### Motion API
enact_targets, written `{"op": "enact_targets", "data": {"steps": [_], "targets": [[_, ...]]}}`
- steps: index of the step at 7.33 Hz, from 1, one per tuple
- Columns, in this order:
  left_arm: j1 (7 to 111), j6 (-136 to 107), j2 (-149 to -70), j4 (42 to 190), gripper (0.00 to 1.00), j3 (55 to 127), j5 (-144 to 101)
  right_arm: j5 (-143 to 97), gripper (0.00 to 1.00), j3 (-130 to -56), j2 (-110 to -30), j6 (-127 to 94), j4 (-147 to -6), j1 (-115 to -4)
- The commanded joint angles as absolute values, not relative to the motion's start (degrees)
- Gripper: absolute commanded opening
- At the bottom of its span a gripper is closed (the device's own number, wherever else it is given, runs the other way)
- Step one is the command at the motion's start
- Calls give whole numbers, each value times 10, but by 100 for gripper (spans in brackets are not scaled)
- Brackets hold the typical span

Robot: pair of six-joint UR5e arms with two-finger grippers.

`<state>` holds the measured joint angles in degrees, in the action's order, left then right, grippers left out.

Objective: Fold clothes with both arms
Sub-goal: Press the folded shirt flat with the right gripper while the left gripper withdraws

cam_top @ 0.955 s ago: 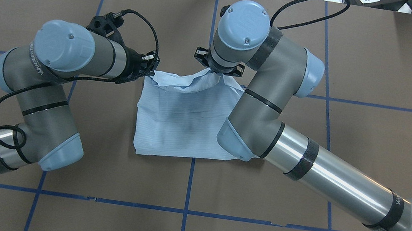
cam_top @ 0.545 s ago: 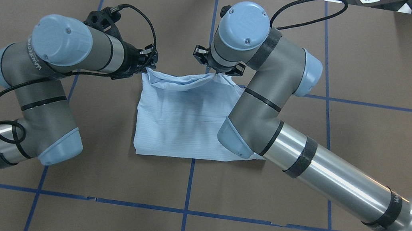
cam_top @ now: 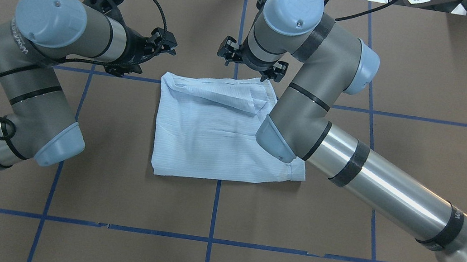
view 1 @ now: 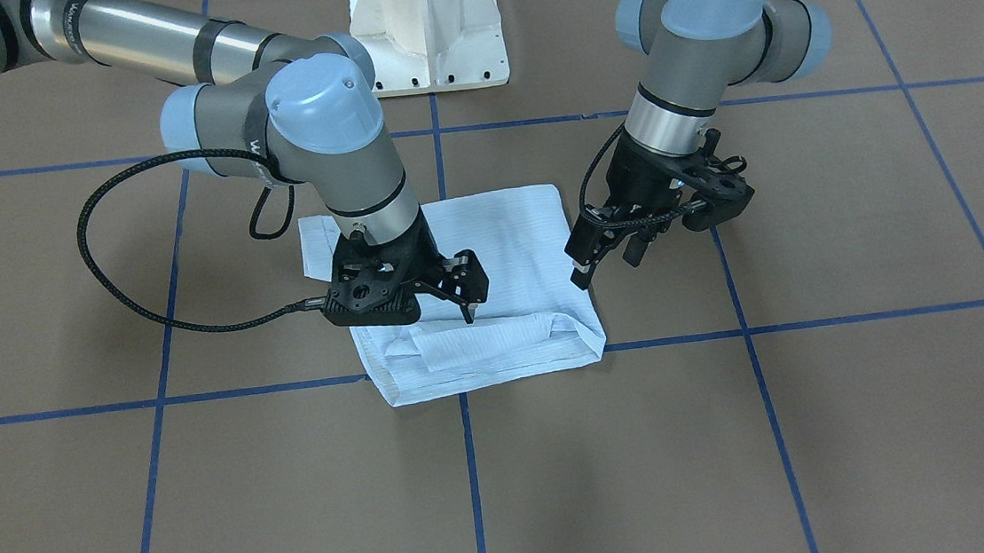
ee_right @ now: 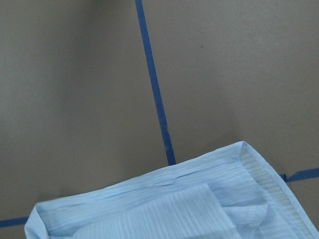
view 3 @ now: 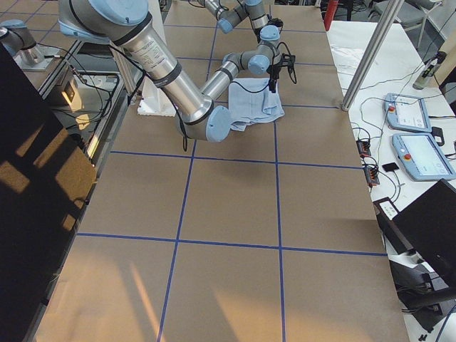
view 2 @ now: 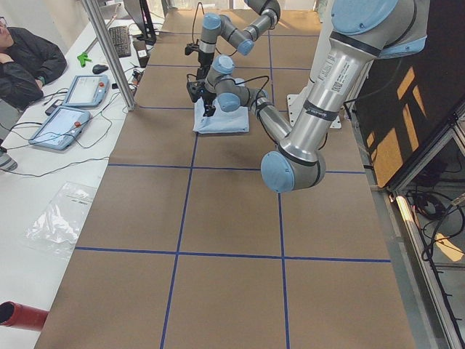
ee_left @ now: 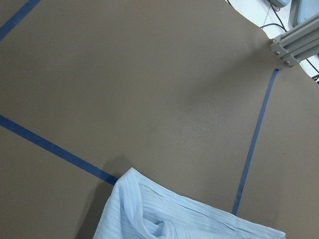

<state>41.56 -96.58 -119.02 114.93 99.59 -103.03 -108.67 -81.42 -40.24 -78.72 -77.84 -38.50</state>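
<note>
here left claw [cam_top: 168, 46] and right claw [cam_top: 245, 67] gape, right arm [cam_top: 372, 182] covering part of the shirt [cam_top: 204, 140].

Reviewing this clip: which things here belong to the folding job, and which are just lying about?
Job: light blue shirt, left hand, right hand.
Lying about: two tablets on the side bench, plastic bag, red cylinder.

We've got a brown paper-covered bench [cam_top: 430, 62] gridded with blue tape lines [cam_top: 133, 229], and a folded light blue striped shirt [cam_top: 204, 140] lies flat mid-bench, straddling one line.
</note>
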Motion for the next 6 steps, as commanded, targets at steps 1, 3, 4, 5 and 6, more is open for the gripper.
{"op": "enact_targets", "data": {"steps": [1,3,4,5,6], "targets": [[421,-962,-1186,1148,100,1000,-1038,-1058,100,-813,-405,-777,-780,-338],[428,-919,-1177,1137,100,1002,-1039,-988,100,-786,-403,-711,-783,-294],[432,-908,-1170,1136,100,1004,-1039,-982,100,-757,-389,-682,-780,-292],[432,-908,-1159,1136,100,1010,-1039,-975,100,-711,-362,-668,-778,-292],[432,-908,-1148,1136,100,1018,-1039,-965,100,-669,-327,-661,-776,-292]]}}
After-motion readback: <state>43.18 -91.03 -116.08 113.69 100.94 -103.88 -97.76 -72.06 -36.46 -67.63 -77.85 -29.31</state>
